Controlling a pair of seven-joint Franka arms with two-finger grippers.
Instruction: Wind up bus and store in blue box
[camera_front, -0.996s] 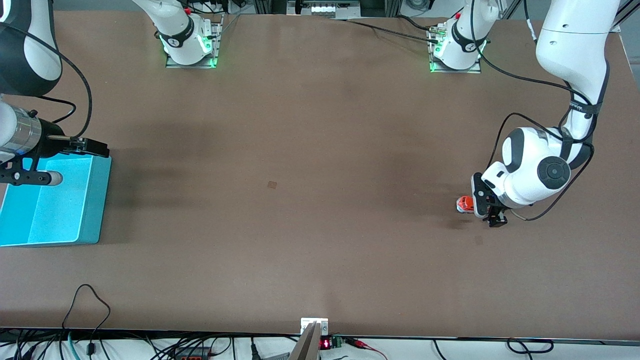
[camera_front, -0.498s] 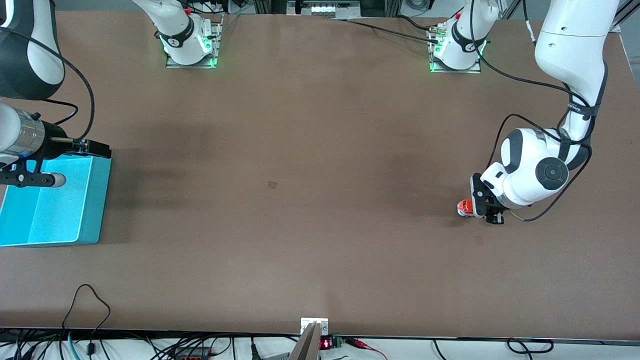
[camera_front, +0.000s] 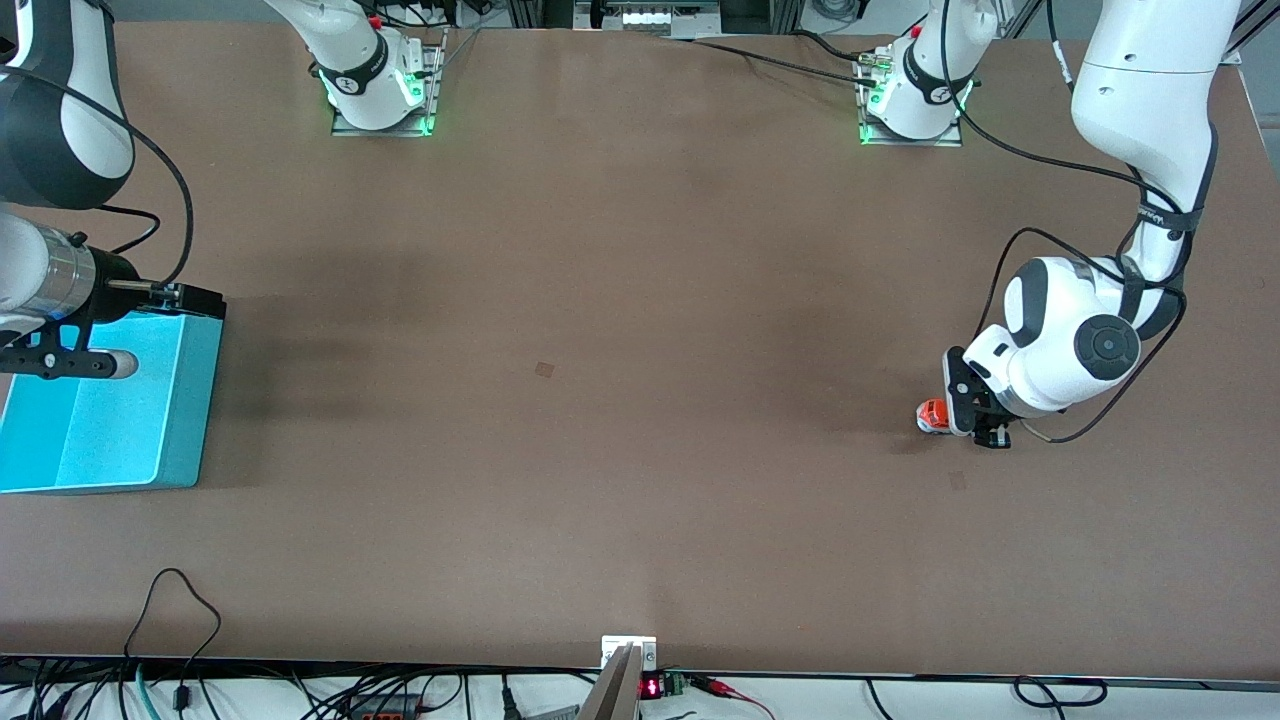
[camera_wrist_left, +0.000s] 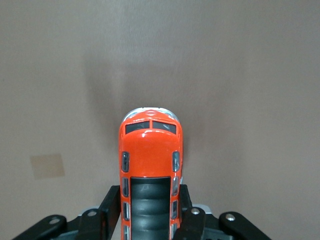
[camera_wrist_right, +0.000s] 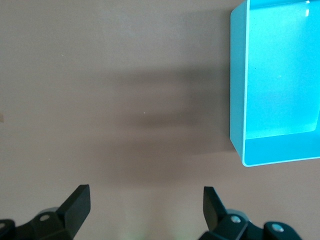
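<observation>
Item one, the bus (camera_wrist_left: 150, 165): an orange-red toy with black roof windows and a silver-grey nose, standing on the brown table (camera_front: 620, 300) at the left arm's end. In the front view it sits at the right of the frame, a little below mid-height, mostly hidden by my own wrist (camera_front: 931, 415).

Item two, my left gripper (camera_front: 975, 432): down at the table, its jaws narrowed onto the bus's two long sides. In the left wrist view my black fingers (camera_wrist_left: 111, 210) press against the rear half of the body at the bottom centre of the frame, and the bus's nose points up the frame, clear of the fingers.

Item three, the blue box (camera_front: 110, 405): a turquoise bin with tall walls and a lighter inside, at the left edge of the front view, at the right arm's end of the table and well apart from the bus. The right wrist view shows it in the upper right corner (camera_wrist_right: 238, 75).

Item four, my right gripper (camera_wrist_right: 145, 207): waiting in the air just beside the box's rim, over bare table, jaws spread wide with nothing between them. In the front view it sits at the left edge, at the box's upper corner (camera_front: 190, 297).
</observation>
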